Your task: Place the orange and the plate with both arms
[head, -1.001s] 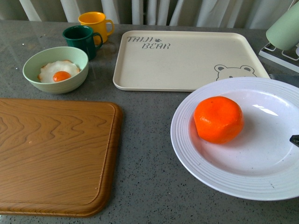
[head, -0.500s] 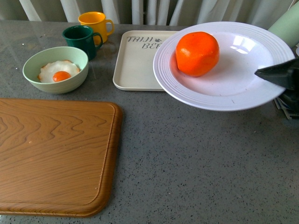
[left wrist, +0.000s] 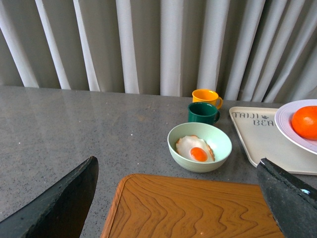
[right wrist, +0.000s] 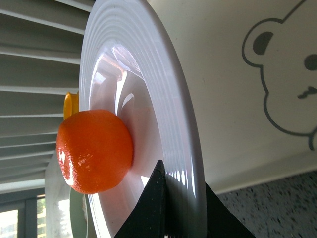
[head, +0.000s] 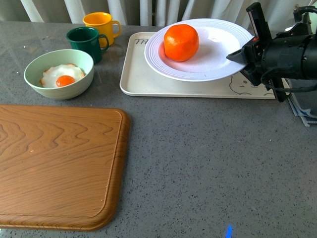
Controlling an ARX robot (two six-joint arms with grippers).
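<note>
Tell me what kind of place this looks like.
Likely a mock kitchen or dining counter: a grey speckled countertop with a wooden cutting board, a green mug and a bowl holding a fried egg, pleated curtains behind.

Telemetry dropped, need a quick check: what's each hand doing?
Left hand: open, empty.
Right hand: closed on the plate rim, with the orange sitting in it.

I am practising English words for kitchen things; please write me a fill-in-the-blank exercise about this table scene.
1. The orange sits on the white plate, which is over the cream ____.
2. The ____ pincer grips the plate's rim.
3. The fried egg lies in the pale green ____.
Missing words: tray; right; bowl.
</note>
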